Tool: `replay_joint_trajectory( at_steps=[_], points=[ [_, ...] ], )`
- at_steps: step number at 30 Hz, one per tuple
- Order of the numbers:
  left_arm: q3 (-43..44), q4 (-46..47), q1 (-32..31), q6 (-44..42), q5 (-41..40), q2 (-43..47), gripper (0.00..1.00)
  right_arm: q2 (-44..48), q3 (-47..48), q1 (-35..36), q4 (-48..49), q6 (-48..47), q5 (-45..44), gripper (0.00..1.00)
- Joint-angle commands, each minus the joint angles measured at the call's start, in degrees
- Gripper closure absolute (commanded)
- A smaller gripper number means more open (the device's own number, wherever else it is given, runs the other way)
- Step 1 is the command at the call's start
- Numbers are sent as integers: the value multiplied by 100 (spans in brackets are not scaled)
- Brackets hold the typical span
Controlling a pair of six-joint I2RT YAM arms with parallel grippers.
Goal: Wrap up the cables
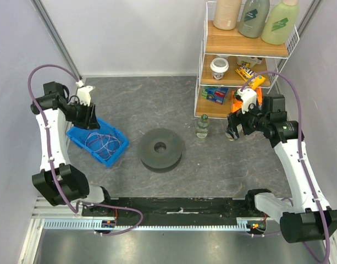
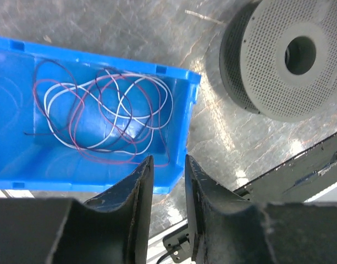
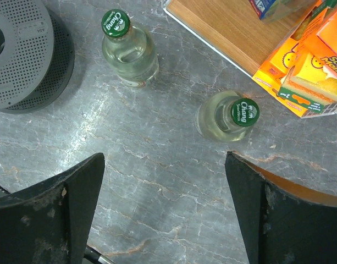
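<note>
Light, floppy cables [image 2: 105,113] lie tangled in a blue bin [image 2: 182,121] under the left gripper [image 2: 168,160], its fingers barely parted and empty, with any raised loop probably the best pinch point, while the right gripper [image 3: 164,159] gapes empty.

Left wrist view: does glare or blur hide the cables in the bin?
Left wrist: cables sharp against the blue bin, strongest glare on the table beside it, near fingers dark and soft. Top external: evenly lit, cables tiny and faint.
</note>
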State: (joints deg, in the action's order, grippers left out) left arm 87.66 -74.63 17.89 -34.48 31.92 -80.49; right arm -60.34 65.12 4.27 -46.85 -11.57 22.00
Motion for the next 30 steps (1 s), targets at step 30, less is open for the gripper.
replay_joint_trajectory(
  at_steps=[30],
  points=[
    [-1953,3165,162,-234,-1127,-1768,73,-523,-360,-14,457,112,270,2]
  ],
)
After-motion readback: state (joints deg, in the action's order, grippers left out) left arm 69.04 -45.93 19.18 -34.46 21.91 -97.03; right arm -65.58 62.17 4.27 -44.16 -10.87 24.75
